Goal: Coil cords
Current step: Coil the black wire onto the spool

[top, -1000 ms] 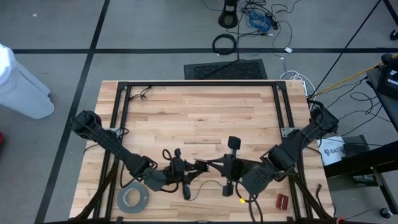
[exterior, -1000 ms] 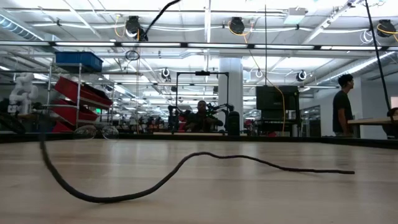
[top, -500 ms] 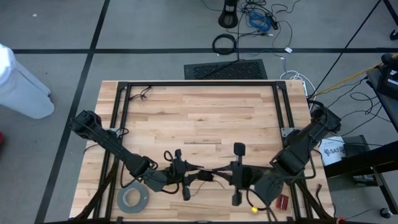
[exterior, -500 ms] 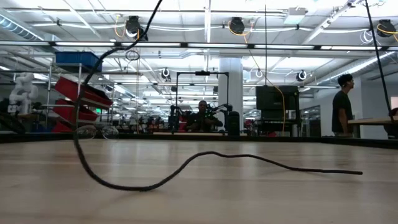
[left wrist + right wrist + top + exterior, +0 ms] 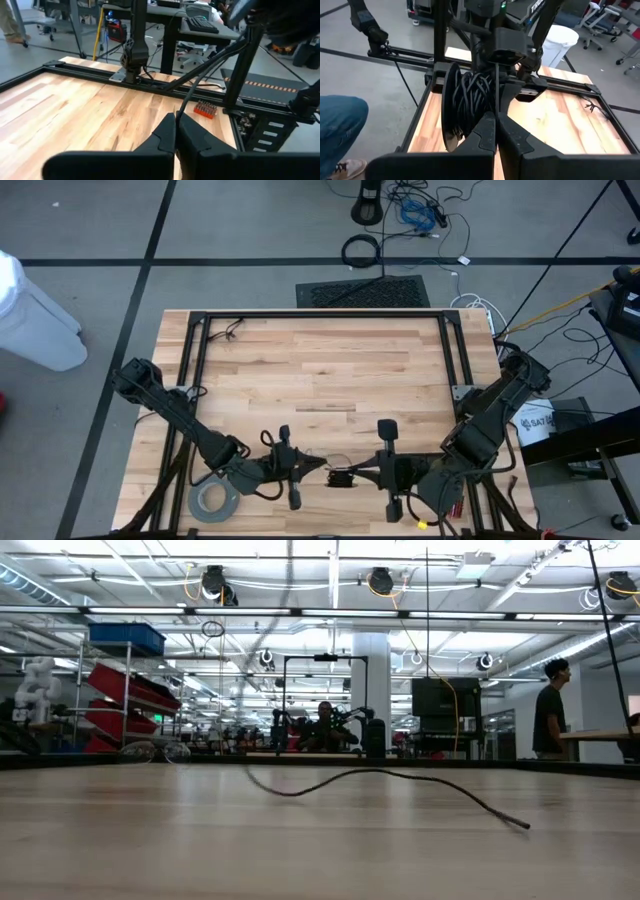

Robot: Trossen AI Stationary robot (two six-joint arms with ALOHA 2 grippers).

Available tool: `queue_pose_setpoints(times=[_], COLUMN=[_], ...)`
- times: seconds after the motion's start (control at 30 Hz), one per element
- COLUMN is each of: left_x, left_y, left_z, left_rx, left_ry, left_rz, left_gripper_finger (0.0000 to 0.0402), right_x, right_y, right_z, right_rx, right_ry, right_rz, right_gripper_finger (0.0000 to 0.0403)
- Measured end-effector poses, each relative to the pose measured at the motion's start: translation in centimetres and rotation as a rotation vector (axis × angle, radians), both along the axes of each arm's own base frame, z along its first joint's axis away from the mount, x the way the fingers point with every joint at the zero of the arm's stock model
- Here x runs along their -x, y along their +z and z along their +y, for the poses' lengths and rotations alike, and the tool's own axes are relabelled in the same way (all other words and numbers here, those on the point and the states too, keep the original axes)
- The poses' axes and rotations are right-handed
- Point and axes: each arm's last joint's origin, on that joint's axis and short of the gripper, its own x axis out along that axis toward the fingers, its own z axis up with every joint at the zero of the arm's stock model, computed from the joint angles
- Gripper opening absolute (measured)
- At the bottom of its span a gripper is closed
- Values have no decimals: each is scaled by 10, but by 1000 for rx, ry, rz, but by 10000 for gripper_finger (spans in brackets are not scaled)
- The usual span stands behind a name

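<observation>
Mid-coil: L gripper [image 5: 312,469] pinched shut on cord [image 5: 400,780] & R gripper on rim of cord spool, well right of tape roll [image 5: 213,500]. Next, prob.: another loop, slack kept tidy.

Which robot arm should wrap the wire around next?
Probably left. The left claw pinches the wire, free to swing it round. The right claw sits closed by the wound disc.

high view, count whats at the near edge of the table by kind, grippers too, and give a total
grippers: 2 (left gripper, right gripper)
cord: 1
tape roll: 1
red box: 1
total: 5
</observation>
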Motion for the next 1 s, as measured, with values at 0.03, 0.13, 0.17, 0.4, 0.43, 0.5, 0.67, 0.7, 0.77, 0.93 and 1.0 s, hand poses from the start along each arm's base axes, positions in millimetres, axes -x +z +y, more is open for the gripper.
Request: queue_pose_setpoints(times=[0.03,0.13,0.17,0.4,0.43,0.5,0.67,0.7,0.77,0.93,1.0], left_x=[1,2,2,2,2,2,2,1,-2,-7,-8], left_y=[0,0,0,0,0,-1,-8,-11,-16,-27,-31], left_z=[-1,-4,-4,-7,-7,-7,-7,-8,-10,-14,-16], left_rx=[0,2,4,25,25,22,40,38,37,37,39], left_ry=[-4,-17,-27,-113,-113,-113,-104,-104,-103,-108,-121], left_rz=[0,1,2,11,11,14,56,61,65,67,72], left_gripper_finger=[7,16,21,44,46,47,48,48,48,48,48], right_x=[0,0,-1,-2,-2,-1,1,1,1,1,1], right_y=[0,1,1,5,5,6,12,12,12,12,12], right_z=[0,0,1,2,2,1,-1,-1,-1,-1,-1], right_rx=[-2,-7,-11,-11,-7,-2,-4,-3,5,12,15], right_ry=[-1,0,0,15,17,19,20,22,25,28,29], right_rz=[-2,-7,-12,-42,-42,-44,-72,-75,-74,-74,-74], right_gripper_finger=[0,0,0,0,0,0,0,0,0,0,0])
